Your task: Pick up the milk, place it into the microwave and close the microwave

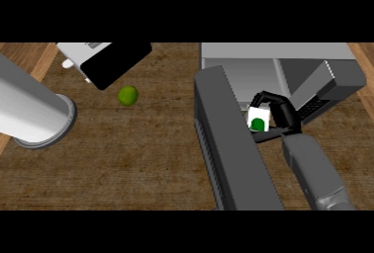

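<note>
White with a green mark, the milk (257, 120) sits clasped in the right hand (281, 114), whose black fingers curl round its top and side; the carton hangs at the microwave (292, 59) mouth, just beside the swung-out grey door (230, 148); the left hand does not show; farther left a green lime (128, 95) lies on the wooden counter (131, 163), near a grey cylinder (29, 113) and a white toaster (102, 59).

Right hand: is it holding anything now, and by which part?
Yes. The right hand is curled round the milk carton, gripping its upper part and far side, at the open microwave.
</note>
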{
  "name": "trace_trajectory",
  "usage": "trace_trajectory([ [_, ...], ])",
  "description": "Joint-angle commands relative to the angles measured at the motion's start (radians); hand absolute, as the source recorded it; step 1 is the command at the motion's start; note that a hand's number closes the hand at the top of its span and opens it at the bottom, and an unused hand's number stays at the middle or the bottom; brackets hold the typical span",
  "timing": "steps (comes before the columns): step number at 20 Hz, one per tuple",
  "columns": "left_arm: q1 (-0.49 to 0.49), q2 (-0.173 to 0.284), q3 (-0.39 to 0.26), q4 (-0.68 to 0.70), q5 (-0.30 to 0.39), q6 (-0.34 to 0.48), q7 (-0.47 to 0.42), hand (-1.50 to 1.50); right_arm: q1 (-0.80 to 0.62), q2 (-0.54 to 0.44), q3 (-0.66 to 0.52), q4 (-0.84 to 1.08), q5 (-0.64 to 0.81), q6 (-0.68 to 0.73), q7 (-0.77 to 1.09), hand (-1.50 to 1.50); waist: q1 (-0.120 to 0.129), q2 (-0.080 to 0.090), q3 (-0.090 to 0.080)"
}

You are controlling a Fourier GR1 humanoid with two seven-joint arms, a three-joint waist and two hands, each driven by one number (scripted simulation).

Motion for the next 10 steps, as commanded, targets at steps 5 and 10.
trace_trajectory([
  [5, -0.022, 0.004, 0.004, -0.032, 0.014, 0.038, 0.056, -1.50, -0.152, 0.056, 0.026, 0.004, 0.072, -0.188, 0.135, 1.50, 0.001, 0.001, 0.000],
  [10, -0.010, 0.043, 0.041, 0.055, 0.058, -0.054, 0.010, -1.50, -0.278, 0.043, 0.012, 0.183, 0.134, -0.287, 0.124, 1.50, 0.028, 0.009, 0.001],
])
